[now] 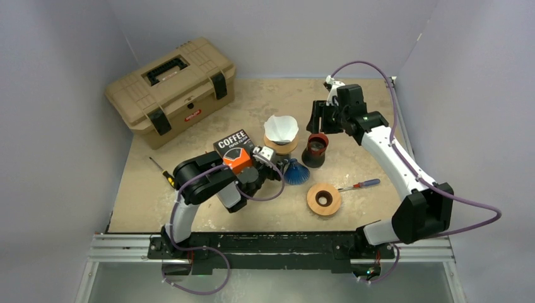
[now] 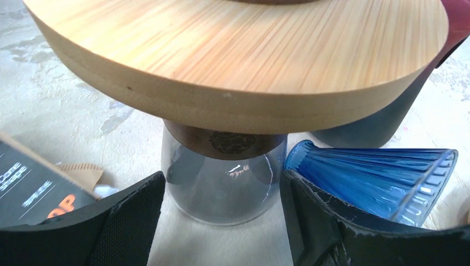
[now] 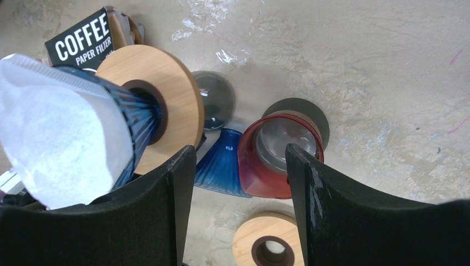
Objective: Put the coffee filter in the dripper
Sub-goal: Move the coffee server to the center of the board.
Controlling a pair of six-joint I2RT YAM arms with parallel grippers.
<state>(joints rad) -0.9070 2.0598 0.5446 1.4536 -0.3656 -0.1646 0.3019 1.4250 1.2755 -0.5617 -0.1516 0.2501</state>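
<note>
At the centre of the overhead view, the coffee filter (image 1: 281,128) is sitting mouth-up in the blue ribbed dripper (image 3: 141,119), which is standing upright through its wooden collar (image 3: 166,77) on a glass base (image 2: 221,191); its long axis is running vertically, so any further seating is, I judge, calling for a push straight down; my left gripper (image 2: 221,178) is reaching in low from the lower left of that view, under the collar, with its jaws standing wide on either side of the glass base, and I cannot tell whether they are pressing on it or only flanking it; my right gripper (image 3: 239,148) is hanging open and empty to the right of the filter, over a red dripper (image 3: 266,166), so the filter is lying beyond its left finger, at the left edge of the wrist frame; I am judging the left arm nearer the stand and the right arm better placed for the filter's rim.
</note>
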